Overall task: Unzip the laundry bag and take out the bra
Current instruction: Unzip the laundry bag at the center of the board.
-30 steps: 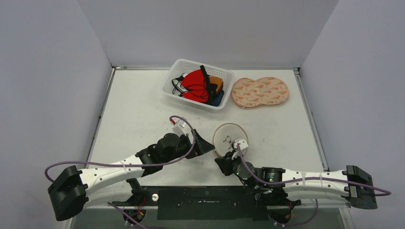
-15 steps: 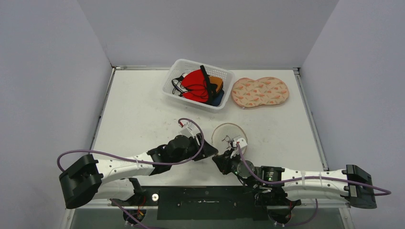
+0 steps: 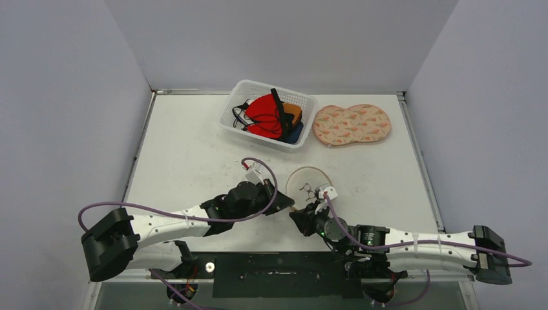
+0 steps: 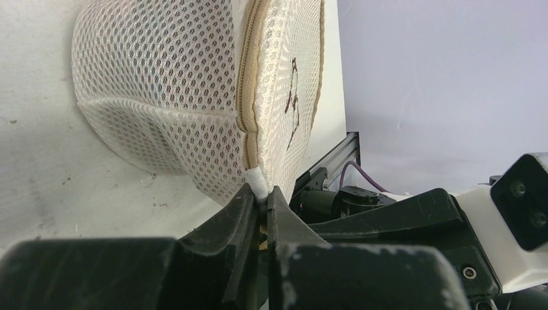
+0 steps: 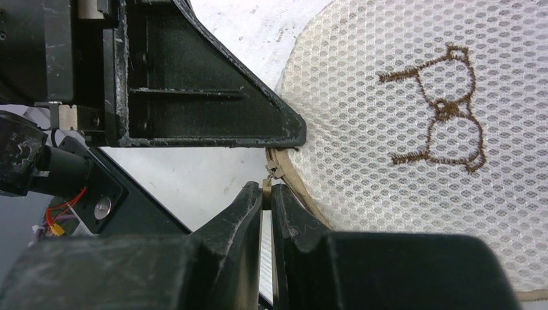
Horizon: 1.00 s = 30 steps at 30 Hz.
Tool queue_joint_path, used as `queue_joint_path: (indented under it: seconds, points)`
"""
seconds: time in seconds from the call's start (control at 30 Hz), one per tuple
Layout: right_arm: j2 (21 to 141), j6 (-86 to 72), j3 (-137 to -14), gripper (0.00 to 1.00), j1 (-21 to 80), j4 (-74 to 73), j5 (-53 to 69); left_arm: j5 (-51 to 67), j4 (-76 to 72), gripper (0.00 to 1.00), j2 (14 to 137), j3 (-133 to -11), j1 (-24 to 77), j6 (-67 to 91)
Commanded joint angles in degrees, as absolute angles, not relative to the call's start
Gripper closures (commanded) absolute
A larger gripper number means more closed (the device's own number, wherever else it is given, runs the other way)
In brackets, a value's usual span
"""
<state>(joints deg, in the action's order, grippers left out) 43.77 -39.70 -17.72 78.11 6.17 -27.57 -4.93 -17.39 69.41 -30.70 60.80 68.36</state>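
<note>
Showing a round mesh laundry bag (image 3: 311, 179) lying on the near middle of the table (image 3: 187, 155), between the tips of both arms. The left pincer (image 3: 289, 205) meets the bag's near left edge; its wrist view shows the jaws closed on a white tab (image 4: 258, 182) at the end of the beige zipper (image 4: 245, 97), which is done up along the whole stretch in view. The right pincer (image 3: 298, 218), just beside it, is closed on the small zipper pull (image 5: 271, 172) at the bag's rim. A brown stitched figure (image 5: 446, 110) marks the top face. What the bag holds cannot be told through the mesh.

At the far middle stands a white basket (image 3: 231, 103) holding a red garment (image 3: 263, 111), orange (image 3: 294, 113) and blue (image 3: 294, 134) pieces, and black straps (image 3: 279, 103). A patterned two-lobed pad (image 3: 352, 124) lies just right of it.
</note>
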Motion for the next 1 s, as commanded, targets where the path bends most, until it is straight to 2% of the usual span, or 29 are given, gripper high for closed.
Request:
queue_joint_path:
  seconds: [0.0,0.43,0.57,0.73,0.97]
  points:
    - [41.56,-40.76,-18.3,0.95,78.75,2.7,-28.08,-9.07,-17.73,1.0,67.48,-32.08,60.14,67.68]
    - [33.37,-44.17,-17.11,0.95,78.75,-10.62,-36.61,-5.11,-14.81,1.0,62.22,-29.64,56.58,65.74]
    - [33.53,-39.55,-17.4,0.95,78.77,-6.85,-32.98,2.43,-11.26,1.0,59.66,-29.95,52.3,61.5]
    - [39.42,-36.83,-18.44,0.95,78.88,-0.59,-27.99,11.01,-3.24,1.0,58.87,-33.97,46.61,53.94]
    - [48.11,-37.26,-18.82,0.95,79.09,10.88,-24.96,13.09,-2.33,1.0,61.86,-35.66,44.91,51.61]
